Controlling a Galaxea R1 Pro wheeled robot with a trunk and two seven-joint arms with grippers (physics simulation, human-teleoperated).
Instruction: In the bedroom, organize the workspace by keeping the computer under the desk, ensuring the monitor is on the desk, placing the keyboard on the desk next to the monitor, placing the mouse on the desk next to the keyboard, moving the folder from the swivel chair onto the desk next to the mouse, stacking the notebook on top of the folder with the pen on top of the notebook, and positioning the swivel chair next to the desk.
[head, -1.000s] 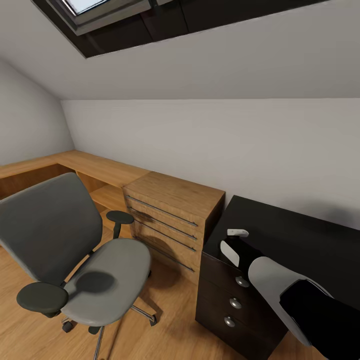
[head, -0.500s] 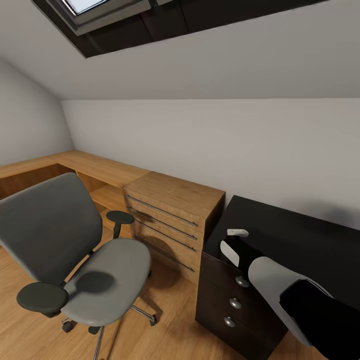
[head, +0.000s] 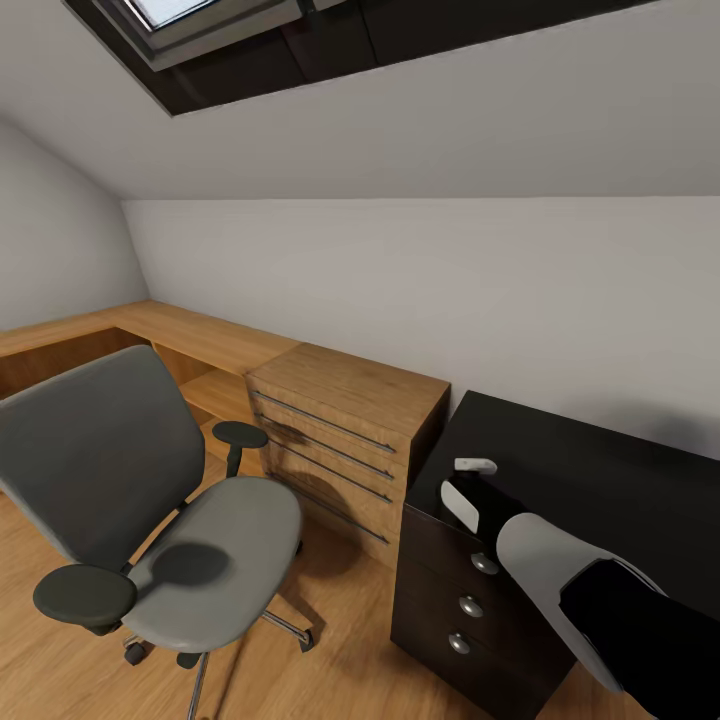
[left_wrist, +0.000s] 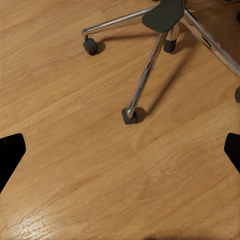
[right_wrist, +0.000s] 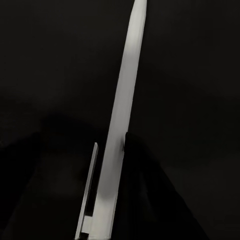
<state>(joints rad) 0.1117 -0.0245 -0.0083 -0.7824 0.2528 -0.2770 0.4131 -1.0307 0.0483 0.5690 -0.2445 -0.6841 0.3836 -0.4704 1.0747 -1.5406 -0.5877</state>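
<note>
Grips a white pen (right_wrist: 122, 125) in the right hand (head: 462, 503), closed narrow on its barrel, to judge from the right wrist view, where the pen runs straight out along the fingers with its clip to one side. Holds it low over the top of the black drawer cabinet (head: 600, 480), whose dark surface lies behind the pen; in the head view, shows a short white end (head: 475, 465) poking out just beyond the hand. Probably carries it lengthwise like this so that it can be laid flat without rolling.

Hangs the left hand (left_wrist: 120, 155) wide open and holding nothing, its two dark fingertips (left_wrist: 10, 155) far apart, over the wood floor (left_wrist: 75, 190) near the chromed star base (left_wrist: 150, 65) of the swivel chair. Looks like a parked pose, out of the way.

Finds the swivel chair (head: 200, 540) at the left, its grey seat bare, turned partly away from the wooden bench (head: 200, 340) that runs along the wall, close to a wooden drawer unit (head: 340, 430) beside the black cabinet.

By the task sentence, belongs on top of the notebook, itself on the folder, on the desk; so calls next for a turn toward the desk with the grip kept firm. Risks a slip of the thin, smooth barrel on the way.
</note>
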